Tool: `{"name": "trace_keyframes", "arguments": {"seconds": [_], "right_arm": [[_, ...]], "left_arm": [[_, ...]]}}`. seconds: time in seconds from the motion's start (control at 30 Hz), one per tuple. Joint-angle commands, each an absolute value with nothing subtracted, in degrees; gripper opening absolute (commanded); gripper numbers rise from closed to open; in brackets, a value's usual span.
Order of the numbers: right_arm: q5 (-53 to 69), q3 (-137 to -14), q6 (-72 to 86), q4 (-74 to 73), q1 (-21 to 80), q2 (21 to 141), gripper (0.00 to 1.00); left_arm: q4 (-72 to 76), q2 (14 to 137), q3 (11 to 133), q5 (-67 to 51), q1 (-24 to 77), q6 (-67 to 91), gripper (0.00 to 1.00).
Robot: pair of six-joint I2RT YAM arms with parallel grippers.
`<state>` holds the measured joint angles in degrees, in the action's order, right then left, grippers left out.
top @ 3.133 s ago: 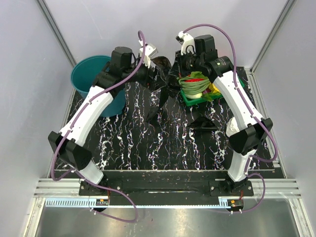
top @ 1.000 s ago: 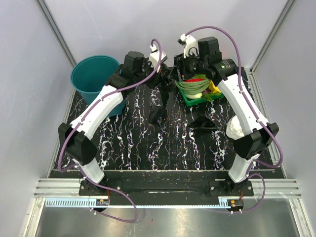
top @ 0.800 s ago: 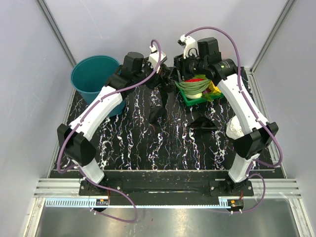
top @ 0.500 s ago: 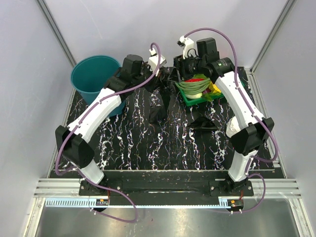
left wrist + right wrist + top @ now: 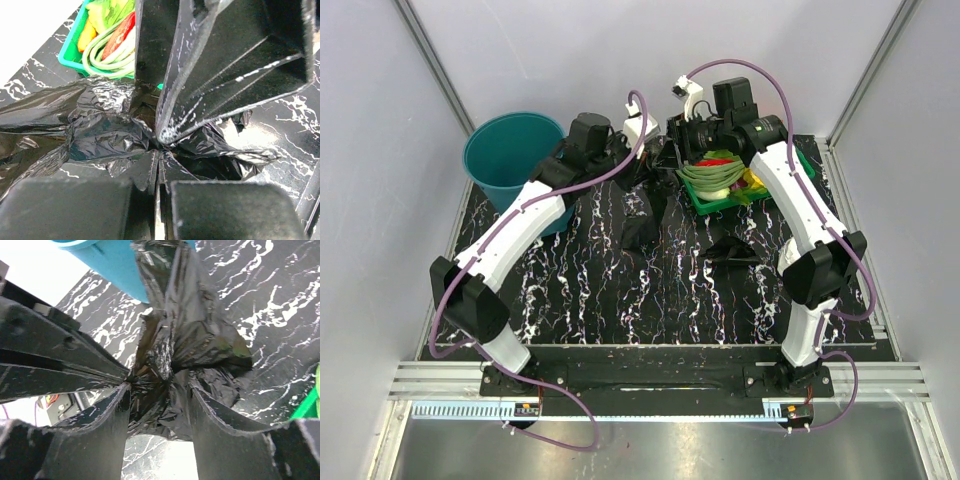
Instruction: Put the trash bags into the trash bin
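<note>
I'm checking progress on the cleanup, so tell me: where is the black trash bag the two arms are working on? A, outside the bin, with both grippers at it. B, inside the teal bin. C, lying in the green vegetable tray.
A: the left gripper is shut and the right gripper is still closing on the black trash bag, which hangs over the table beside the teal trash bin, not in it.

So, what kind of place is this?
Probably a robot test cell, not a home: two arms bolted to a marbled table, bare grey walls, and props such as a bin and vegetable tray.
</note>
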<state>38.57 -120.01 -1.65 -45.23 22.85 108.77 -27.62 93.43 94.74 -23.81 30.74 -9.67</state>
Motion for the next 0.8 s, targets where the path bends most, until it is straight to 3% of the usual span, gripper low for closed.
{"name": "trace_keyframes", "arguments": {"seconds": [0.0,0.1,0.27,0.4,0.77], "right_arm": [[45.6,-122.7,-1.8,-43.9,22.7,108.6,0.53],[46.8,-122.0,-2.0,-43.9,22.7,108.5,0.47],[45.7,-121.0,-3.1,-43.9,22.7,107.9,0.12],[42.6,-120.2,-4.6,-43.9,22.7,106.5,0.02],[18.7,-122.5,-12.4,-47.5,22.5,102.3,0.0]], "left_arm": [[-25.7,90.9,94.6,-25.1,31.0,-11.3,0.0],[-25.7,91.1,94.7,-25.0,31.1,-11.6,0.0],[-25.8,91.2,95.4,-25.4,31.1,-11.3,0.0],[-25.8,90.9,94.9,-24.3,31.0,-11.3,0.0],[-28.0,88.7,97.3,-17.8,27.8,-12.0,0.0]]}}
